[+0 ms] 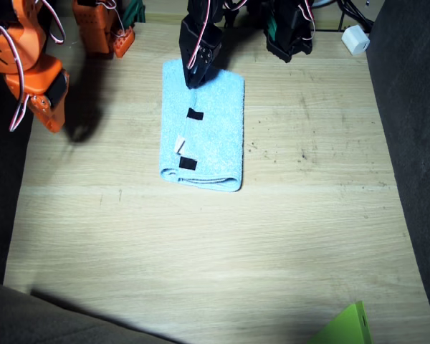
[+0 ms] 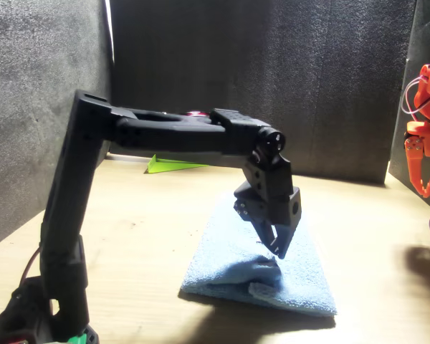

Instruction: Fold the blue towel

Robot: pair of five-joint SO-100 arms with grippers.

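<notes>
The light sky-blue fuzzy terry towel (image 1: pixel 202 125) lies on the pale wooden desk (image 1: pixel 201 258), in its far half and close to the middle between the two side edges. It is already folded to a long narrow strip, with one rounded fold at its near end; two small black tape marks (image 1: pixel 194 115) and a small white tag (image 1: pixel 179 146) show on the top layer.

The black left arm reaches over the far end of the towel. Its pincer (image 2: pixel 279 247) points down and pinches a raised bump of the cloth there, the tips pressed together on it. The orange right arm hangs above the desk's side edge, well apart from the towel; its pincer (image 2: pixel 424 166) is slightly spread and holds nothing.

I judge the towel light, soft and limp, so it will sag and drag on the wood when lifted. The fuzzy surface should not slip easily. The best hold is at a far corner, taking all layers together, so the layers do not separate.
</notes>
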